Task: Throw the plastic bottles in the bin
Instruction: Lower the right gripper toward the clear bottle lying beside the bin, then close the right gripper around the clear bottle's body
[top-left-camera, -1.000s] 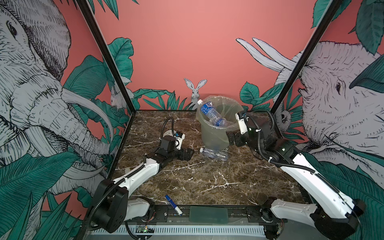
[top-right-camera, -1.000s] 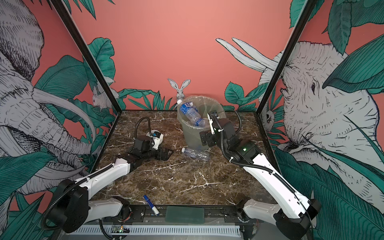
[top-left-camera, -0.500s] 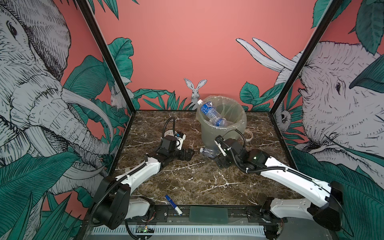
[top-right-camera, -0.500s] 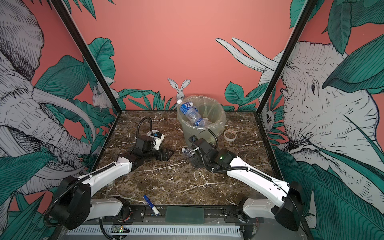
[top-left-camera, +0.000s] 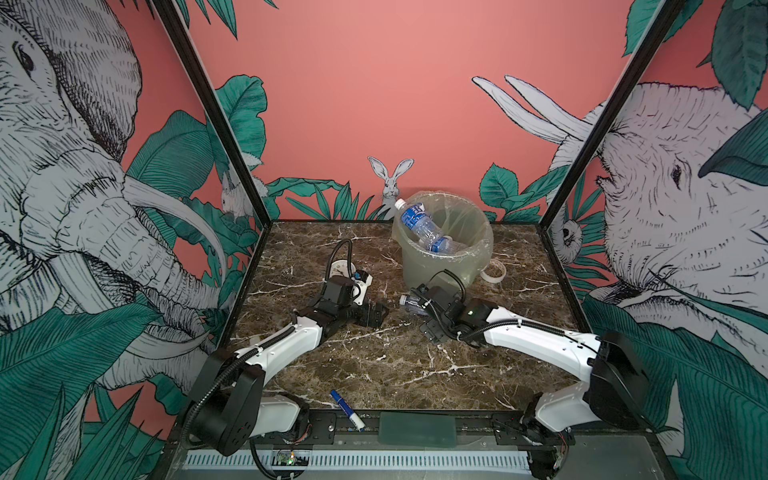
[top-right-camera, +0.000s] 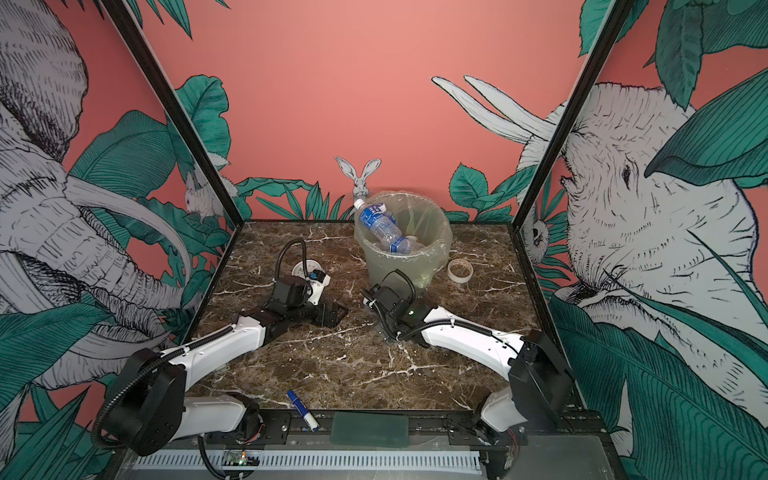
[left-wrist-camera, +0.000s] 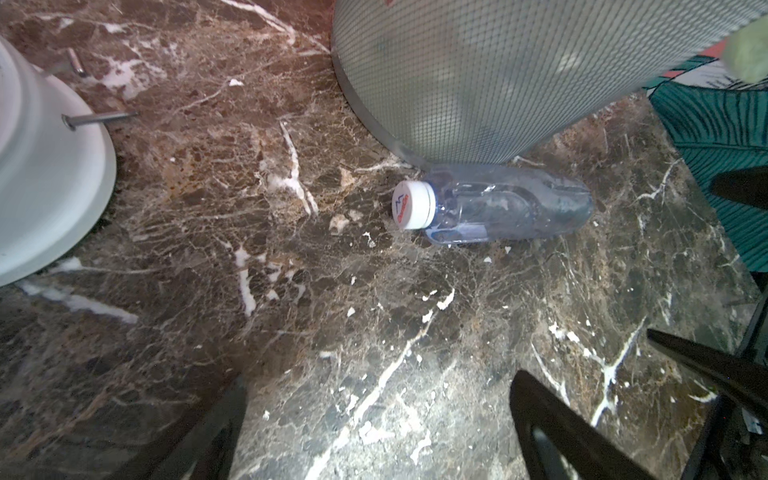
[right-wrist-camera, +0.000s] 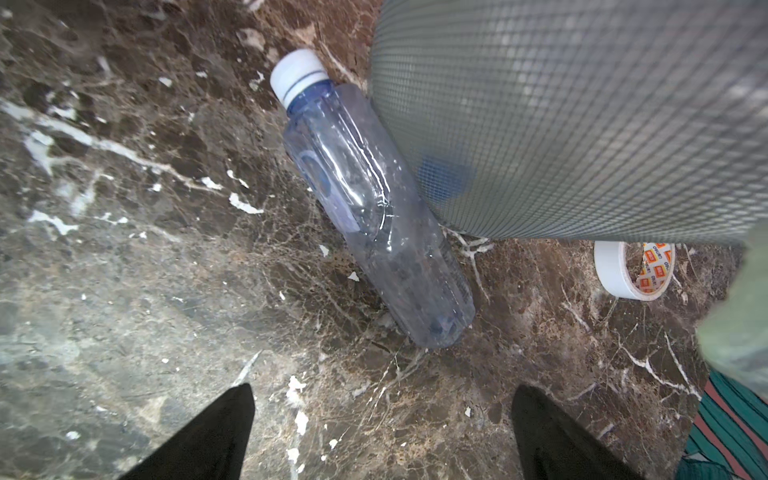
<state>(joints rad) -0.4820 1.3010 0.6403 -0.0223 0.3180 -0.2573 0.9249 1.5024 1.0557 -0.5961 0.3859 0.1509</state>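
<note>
The grey-green bin with its bag liner stands at the back middle. Two blue-labelled plastic bottles lie inside it, one poking over the rim. A clear bottle with a white cap lies on the marble against the bin's foot. My right gripper is low over the table just short of that bottle, open and empty. My left gripper is open further left, aimed at the same bottle's cap.
A white round clock lies behind the left wrist. A tape roll sits right of the bin. A blue-capped marker pen lies at the front edge. Painted walls close in three sides.
My right arm has come down from the bin's rim to the table in front of the bin, beside the lying bottle. The left arm has barely moved.
</note>
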